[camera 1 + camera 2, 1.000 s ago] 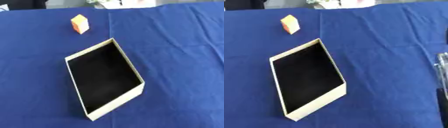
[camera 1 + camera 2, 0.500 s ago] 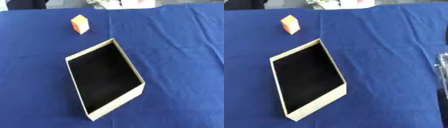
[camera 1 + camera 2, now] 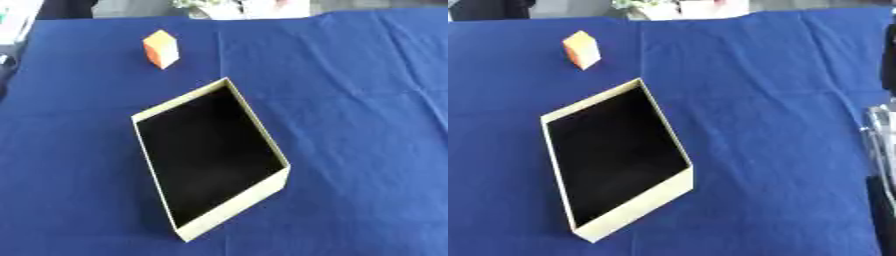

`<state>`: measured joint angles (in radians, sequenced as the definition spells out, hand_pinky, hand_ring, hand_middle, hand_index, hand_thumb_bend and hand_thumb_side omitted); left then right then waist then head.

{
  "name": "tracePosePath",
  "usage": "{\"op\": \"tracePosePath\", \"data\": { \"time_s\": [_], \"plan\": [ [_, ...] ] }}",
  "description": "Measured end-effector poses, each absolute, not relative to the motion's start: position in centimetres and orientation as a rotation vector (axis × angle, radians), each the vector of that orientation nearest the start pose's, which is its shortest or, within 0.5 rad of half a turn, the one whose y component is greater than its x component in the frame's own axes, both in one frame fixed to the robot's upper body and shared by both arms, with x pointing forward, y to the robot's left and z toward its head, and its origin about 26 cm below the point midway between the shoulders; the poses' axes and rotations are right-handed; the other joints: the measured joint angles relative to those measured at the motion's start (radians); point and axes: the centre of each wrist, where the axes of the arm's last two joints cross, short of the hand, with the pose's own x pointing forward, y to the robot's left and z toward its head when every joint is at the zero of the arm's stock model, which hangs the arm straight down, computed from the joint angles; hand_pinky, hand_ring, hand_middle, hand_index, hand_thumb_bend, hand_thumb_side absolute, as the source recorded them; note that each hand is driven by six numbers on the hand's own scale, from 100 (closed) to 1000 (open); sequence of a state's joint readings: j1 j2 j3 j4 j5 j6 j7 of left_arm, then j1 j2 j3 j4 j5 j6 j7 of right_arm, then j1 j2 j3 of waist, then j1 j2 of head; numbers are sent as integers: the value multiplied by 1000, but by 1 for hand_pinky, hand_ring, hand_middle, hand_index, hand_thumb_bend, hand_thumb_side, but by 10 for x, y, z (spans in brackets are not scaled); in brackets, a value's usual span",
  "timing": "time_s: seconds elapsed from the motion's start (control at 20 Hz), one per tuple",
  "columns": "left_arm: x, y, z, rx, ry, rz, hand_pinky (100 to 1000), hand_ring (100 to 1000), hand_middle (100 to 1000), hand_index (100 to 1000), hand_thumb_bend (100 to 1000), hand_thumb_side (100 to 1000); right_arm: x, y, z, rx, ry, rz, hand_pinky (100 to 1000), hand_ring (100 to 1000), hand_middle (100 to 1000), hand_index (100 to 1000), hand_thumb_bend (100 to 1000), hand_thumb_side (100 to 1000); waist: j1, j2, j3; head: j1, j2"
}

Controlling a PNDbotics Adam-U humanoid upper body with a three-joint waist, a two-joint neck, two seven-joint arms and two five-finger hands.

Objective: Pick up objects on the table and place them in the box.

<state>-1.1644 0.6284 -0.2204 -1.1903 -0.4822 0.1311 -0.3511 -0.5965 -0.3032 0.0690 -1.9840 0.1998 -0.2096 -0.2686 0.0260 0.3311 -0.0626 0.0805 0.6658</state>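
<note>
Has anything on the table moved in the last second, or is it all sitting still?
Nothing on the table has visibly moved, but a robot arm has come into view at the left edge. The orange block stands beyond the open box as before, and nothing lies in the box. A silver and black part of the robot stays at the right edge.

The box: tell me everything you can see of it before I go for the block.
The box is a shallow open tray with no lid, with thin cream-coloured walls that look like cardboard and a black inside. Nothing shows in it. It sits flat on the blue tablecloth, turned askew so one corner points toward the far edge. The orange block stands apart from it, beyond its far corner toward the left. Nothing touches the box but the cloth, and no robot hand is near it.
</note>
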Motion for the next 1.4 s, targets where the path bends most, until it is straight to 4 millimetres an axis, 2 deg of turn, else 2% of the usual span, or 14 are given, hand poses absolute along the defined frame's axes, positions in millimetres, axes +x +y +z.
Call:
{"op": "tracePosePath", "data": {
  "time_s": [0.15,0.35,0.45,0.5,0.6,0.7,0.8,1.15,1.25,1.35,1.4],
  "plan": [
    [457,254,352,902,-1682,-1242,720,804,787,885,702,568,315,-208,276,351,3408,-295,768,767,550,727,100,774,-1,0,-2,0,0],
    [474,253,336,882,-1566,-1355,716,803,781,863,641,526,315,-207,276,341,3412,-288,767,767,549,726,100,770,-3,0,-3,3,0],
    [479,255,333,865,-1527,-1395,719,808,779,852,527,473,315,-207,275,339,3413,-288,767,767,549,726,100,775,-3,0,-3,4,0],
    [481,256,331,855,-1511,-1413,719,816,786,850,423,421,315,-207,275,339,3414,-288,767,767,549,726,100,775,-3,0,-3,4,0],
    [484,261,330,836,-1483,-1449,715,818,791,857,299,349,315,-207,274,340,3416,-287,767,767,549,726,100,776,-3,0,-2,5,0],
    [486,265,328,813,-1458,-1483,712,821,800,864,218,293,315,-207,274,340,3417,-287,767,767,549,726,100,775,-3,0,-2,5,0],
    [488,268,325,782,-1440,-1519,714,823,805,864,179,259,315,-207,273,341,3419,-287,767,767,548,726,100,776,-3,0,-2,5,0],
    [491,279,323,700,-1384,-1644,727,835,817,880,246,283,315,-207,273,338,3421,-285,767,765,546,726,100,777,-3,0,-2,6,0],
    [491,282,324,691,-1369,-1669,753,864,834,885,274,281,315,-207,273,336,3422,-284,766,764,544,725,100,778,-2,1,-3,6,0],
    [491,283,326,701,-1363,-1682,778,889,846,888,324,289,315,-207,273,334,3423,-283,766,763,542,725,100,780,-2,2,-4,9,0],
    [490,283,327,712,-1364,-1682,805,909,858,899,433,331,315,-207,273,334,3423,-283,766,763,540,725,100,781,-1,3,-5,10,0]
  ]
}}
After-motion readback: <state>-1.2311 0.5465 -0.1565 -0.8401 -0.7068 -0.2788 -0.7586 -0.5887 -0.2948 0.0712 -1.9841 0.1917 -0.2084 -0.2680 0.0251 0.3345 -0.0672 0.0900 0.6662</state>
